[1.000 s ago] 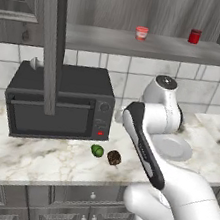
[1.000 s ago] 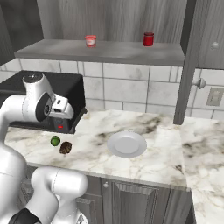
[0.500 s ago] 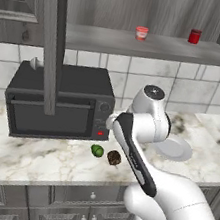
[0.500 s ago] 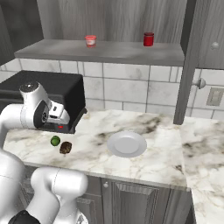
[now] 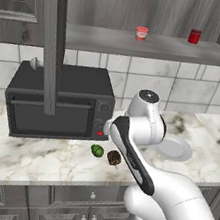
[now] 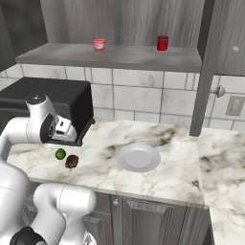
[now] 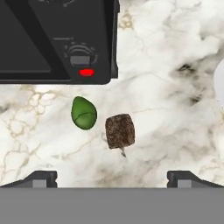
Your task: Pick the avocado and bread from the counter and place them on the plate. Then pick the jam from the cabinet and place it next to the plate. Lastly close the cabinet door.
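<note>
My end effector [image 7: 112, 177] hung wide open and empty above the counter [image 7: 166, 109]. The avocado [image 7: 83, 113] lay just beside the bread [image 7: 120, 130]. I judged the avocado light, smooth and slippery, best pinched across its narrow middle.

Base views flank counter [image 5: 33, 155], hand view overhead, probably close

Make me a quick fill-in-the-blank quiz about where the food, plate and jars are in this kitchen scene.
1. The avocado lies on the counter beside the ____.
2. The white plate holds ____ food.
3. Both jars, the jam and the red jar, stand on the cabinet ____.

Missing words: bread; no; shelf
</note>
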